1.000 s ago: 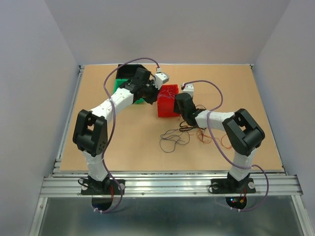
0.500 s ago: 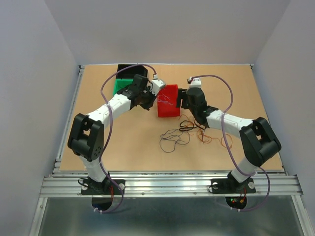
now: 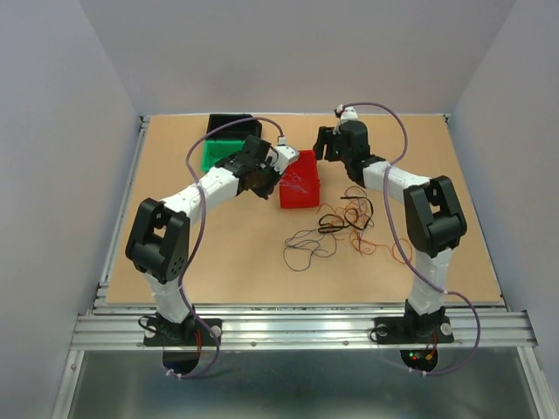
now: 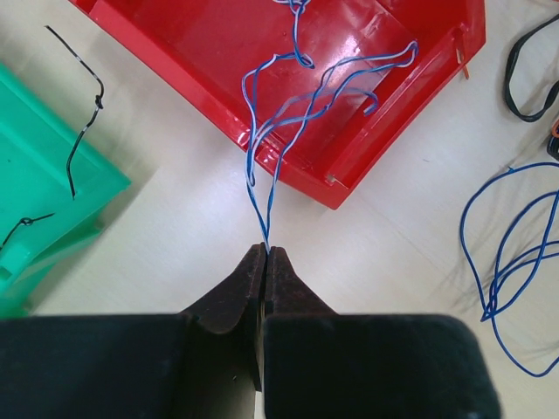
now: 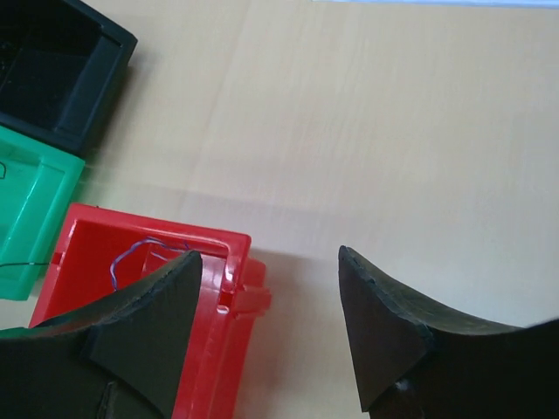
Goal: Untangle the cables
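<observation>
My left pincer (image 4: 265,253) grips the blue wire (image 4: 265,234), which loops inside the red bin (image 4: 402,122). My right pincer (image 5: 269,257) hangs open above the bin. Other cables (image 3: 334,225) sprawl near it. A snagged loop could drag the bin, or the wire could slip free.

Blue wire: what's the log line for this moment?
left gripper: shut on blue wire | wire: trails into red bin | right gripper: open

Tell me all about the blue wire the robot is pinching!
The blue wire is very thin and bendy. The left gripper, shut, pinches two of its strands together. From there they cross the red bin's rim and spread into loose, squiggly loops inside it.
</observation>
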Tool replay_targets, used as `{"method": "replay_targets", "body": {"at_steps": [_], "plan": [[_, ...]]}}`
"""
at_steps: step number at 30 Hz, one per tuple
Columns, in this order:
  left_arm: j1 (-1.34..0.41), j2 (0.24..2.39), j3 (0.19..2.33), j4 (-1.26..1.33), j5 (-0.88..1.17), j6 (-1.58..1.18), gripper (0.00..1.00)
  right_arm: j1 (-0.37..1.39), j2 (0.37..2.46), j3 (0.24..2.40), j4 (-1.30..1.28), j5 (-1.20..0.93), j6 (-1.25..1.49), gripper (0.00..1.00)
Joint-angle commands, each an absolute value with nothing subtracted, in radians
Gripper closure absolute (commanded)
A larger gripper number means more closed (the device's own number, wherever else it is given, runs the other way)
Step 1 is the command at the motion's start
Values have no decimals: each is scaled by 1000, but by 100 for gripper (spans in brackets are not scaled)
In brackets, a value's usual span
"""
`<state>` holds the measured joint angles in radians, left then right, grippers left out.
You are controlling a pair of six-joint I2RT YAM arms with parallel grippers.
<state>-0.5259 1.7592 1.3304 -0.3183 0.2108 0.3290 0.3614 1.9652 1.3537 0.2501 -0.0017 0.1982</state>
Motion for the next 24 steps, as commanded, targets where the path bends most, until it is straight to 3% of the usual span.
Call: {"method": "replay_targets", "body": {"at_steps": [1,11,24], "plan": [[-538,1766,1394,-337,187,322,100,365,2023,1480,265,-63,198,32],[-554,1819,1450,-354,141,316,100,364,2157,1598,265,-124,238,45],[-618,2081,1805,-495,-66,340,100,365,2138,1540,259,-132,229,49]]}}
